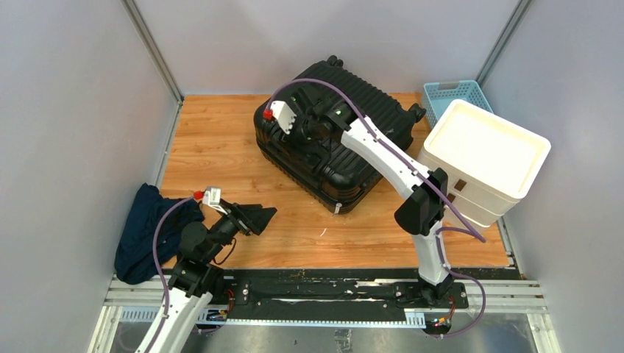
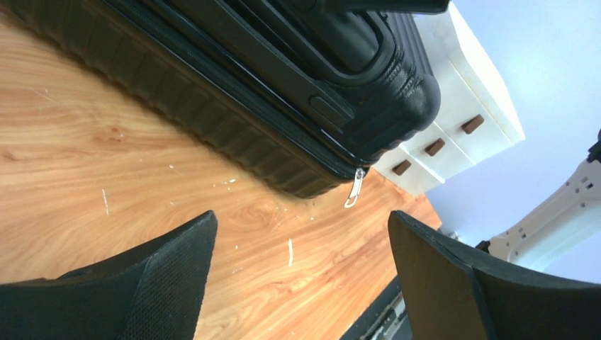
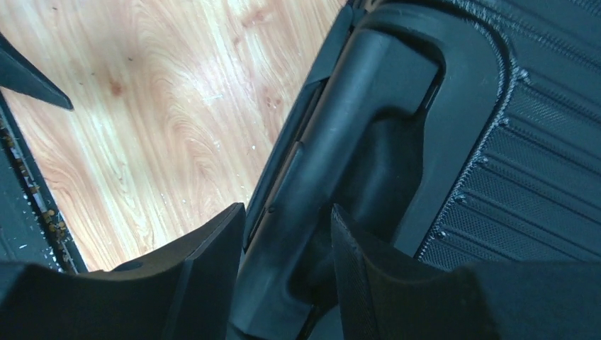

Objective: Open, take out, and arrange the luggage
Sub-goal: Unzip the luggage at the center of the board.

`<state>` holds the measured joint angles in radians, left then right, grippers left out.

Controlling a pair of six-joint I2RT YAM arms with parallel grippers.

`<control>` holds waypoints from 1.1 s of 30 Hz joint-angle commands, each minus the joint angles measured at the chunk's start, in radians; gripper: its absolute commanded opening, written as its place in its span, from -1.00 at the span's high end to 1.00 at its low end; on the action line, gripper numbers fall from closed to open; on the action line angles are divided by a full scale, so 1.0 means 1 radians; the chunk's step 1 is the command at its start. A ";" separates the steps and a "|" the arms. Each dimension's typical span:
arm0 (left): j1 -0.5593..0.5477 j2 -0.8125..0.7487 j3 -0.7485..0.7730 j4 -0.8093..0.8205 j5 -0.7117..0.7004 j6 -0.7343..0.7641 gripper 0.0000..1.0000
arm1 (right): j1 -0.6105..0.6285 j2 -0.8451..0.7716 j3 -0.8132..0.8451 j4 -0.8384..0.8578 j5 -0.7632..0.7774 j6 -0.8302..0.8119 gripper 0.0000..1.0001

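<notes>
Wood tabletop (image 1: 221, 140), grey walls. The luggage (image 1: 346, 158) lies flat at upper centre, still zipped shut, its zipper pull (image 2: 353, 190) hanging at the near corner. The right arm rises from the lower right base, elbow bent, and reaches up-left over the shell. The right gripper (image 3: 287, 212) is part-closed, fingers closing either side of the black handle (image 3: 354, 106). The left arm sits low at lower left, forearm pointing right. The left gripper (image 1: 259, 218) is spread wide, empty, well above the wood. Dark cloth (image 1: 147, 232) at far left.

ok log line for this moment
suitcase: closed, flat on table | right gripper: astride its handle | left gripper: open, empty
</notes>
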<state>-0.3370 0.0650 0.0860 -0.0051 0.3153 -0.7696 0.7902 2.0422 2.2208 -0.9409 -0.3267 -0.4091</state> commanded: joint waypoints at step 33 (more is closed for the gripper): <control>-0.289 0.543 -0.029 0.570 -0.028 -0.005 -0.67 | 0.006 -0.025 0.047 -0.024 -0.086 0.083 0.78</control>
<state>-0.6189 0.5724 0.0170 0.4519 0.3019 -0.8070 0.7868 2.0895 2.2131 -0.9440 -0.2909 -0.2939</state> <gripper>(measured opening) 0.828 0.415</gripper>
